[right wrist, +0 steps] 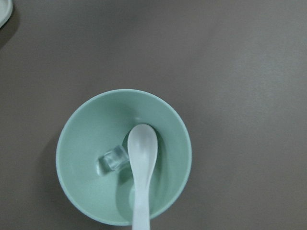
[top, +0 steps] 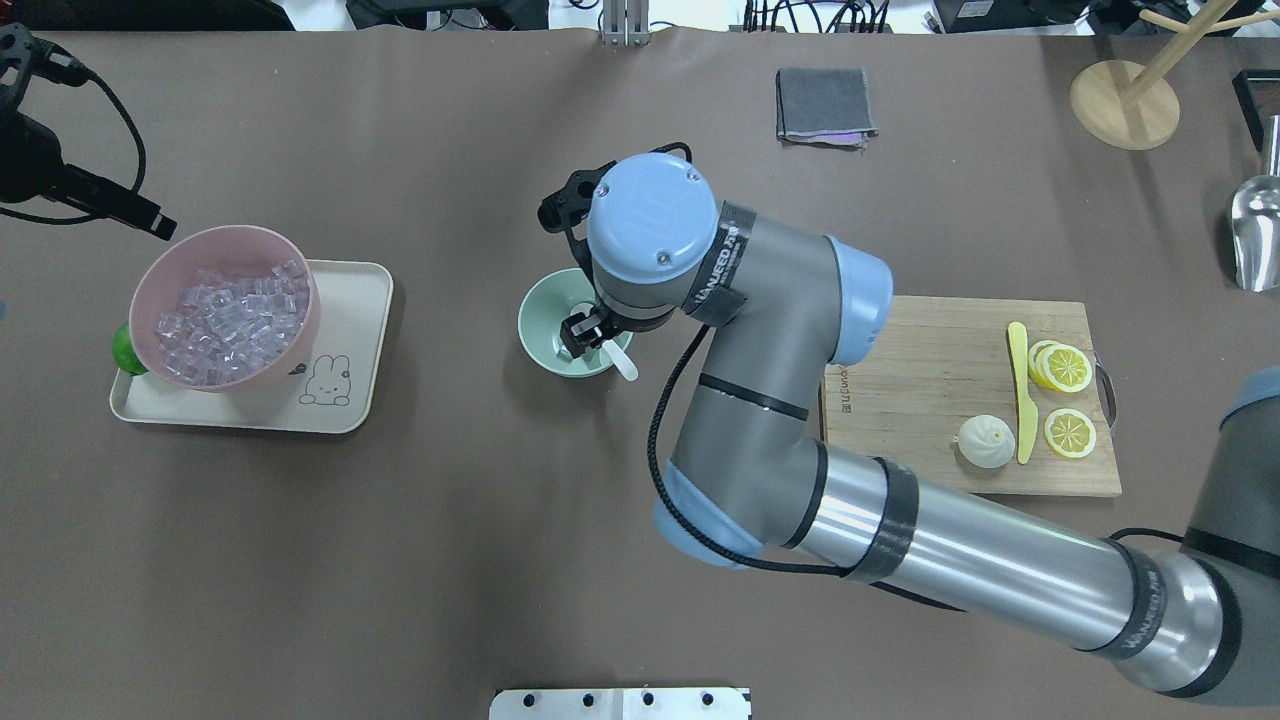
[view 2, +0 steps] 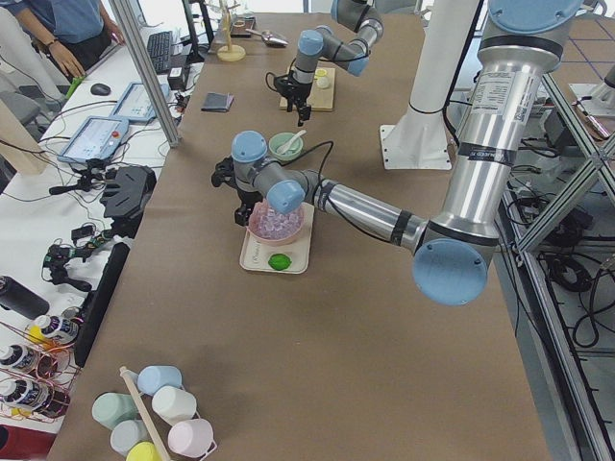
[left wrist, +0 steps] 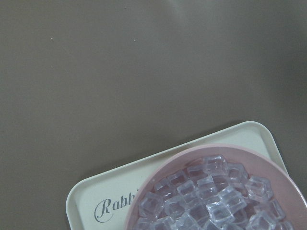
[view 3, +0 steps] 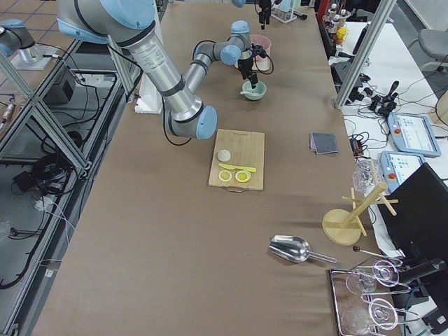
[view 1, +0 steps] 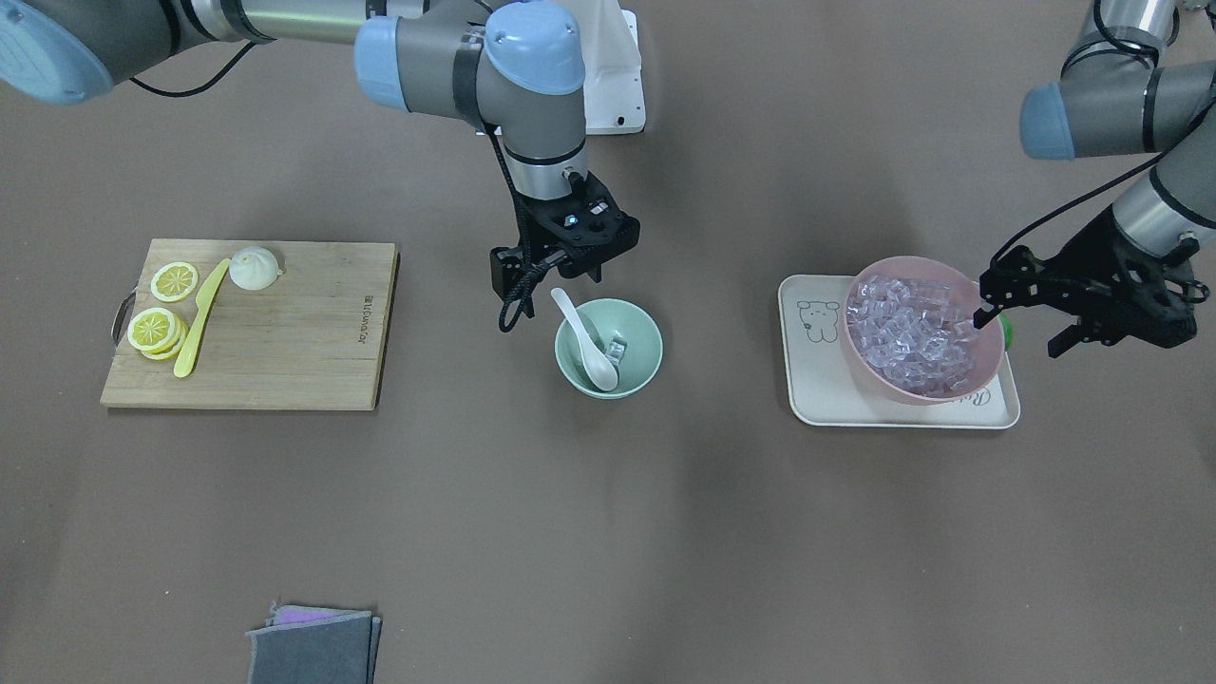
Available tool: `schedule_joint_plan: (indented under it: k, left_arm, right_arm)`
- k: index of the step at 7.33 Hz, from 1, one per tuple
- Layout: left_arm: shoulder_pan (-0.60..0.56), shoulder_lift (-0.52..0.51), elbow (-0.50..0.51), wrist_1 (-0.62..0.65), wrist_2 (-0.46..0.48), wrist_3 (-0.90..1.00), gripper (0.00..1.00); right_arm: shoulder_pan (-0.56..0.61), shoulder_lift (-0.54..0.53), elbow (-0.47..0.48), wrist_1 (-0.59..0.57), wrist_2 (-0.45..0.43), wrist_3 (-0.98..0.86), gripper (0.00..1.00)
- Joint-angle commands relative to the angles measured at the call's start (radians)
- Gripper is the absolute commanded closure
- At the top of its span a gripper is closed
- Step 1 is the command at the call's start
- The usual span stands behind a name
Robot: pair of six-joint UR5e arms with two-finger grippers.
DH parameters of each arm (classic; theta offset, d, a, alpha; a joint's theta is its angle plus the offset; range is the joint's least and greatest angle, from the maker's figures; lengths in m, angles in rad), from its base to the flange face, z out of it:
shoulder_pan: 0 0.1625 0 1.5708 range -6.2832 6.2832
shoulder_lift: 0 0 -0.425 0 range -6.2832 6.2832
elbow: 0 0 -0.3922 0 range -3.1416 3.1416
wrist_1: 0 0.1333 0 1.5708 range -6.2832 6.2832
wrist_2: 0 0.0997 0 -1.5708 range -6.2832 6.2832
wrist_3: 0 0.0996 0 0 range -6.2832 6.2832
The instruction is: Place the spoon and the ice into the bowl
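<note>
With jaws apart, my right gripper (view 1: pixel 578 275) hangs over the bowl (view 1: pixel 652 356) and my left gripper (view 1: pixel 1022 332) beside the pink bowl (view 1: pixel 988 356). Clipping the spoon (view 1: pixel 581 332) could spill the 1 ice cube (view 1: pixel 617 350).

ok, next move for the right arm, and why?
Probably lift the right pincer straight up, clear of the bowl: the spoon and one ice cube already lie inside, and the pincer hangs open and empty above it.
</note>
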Motion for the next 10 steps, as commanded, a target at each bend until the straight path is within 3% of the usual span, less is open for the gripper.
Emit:
schedule_joint_plan:
  k: [1,2,4,5,7,10]
  left_arm:
    - [-0.078,0.005,0.003,0.093,-0.015,0.107,0.03]
    - [-0.130,0.011,0.002,0.157,-0.015,0.164,0.03]
    - [-0.259,0.089,0.000,0.263,-0.042,0.343,0.03]
    - [-0.305,0.193,0.002,0.268,-0.038,0.436,0.03]
    - [-0.383,0.237,0.020,0.276,-0.034,0.463,0.03]
    - [-0.406,0.278,0.002,0.331,-0.039,0.454,0.02]
  right_arm:
    - [0.168,-0.162,0.128,-0.047,0.175,-0.003,0.00]
    - [0.243,-0.260,0.188,-0.045,0.233,-0.032,0.00]
    - [0.428,-0.389,0.212,-0.050,0.392,-0.161,0.00]
    - [0.530,-0.463,0.216,-0.048,0.448,-0.223,0.00]
    - [0.659,-0.594,0.204,-0.052,0.459,-0.447,0.00]
    - [0.776,-0.736,0.198,-0.044,0.467,-0.535,0.00]
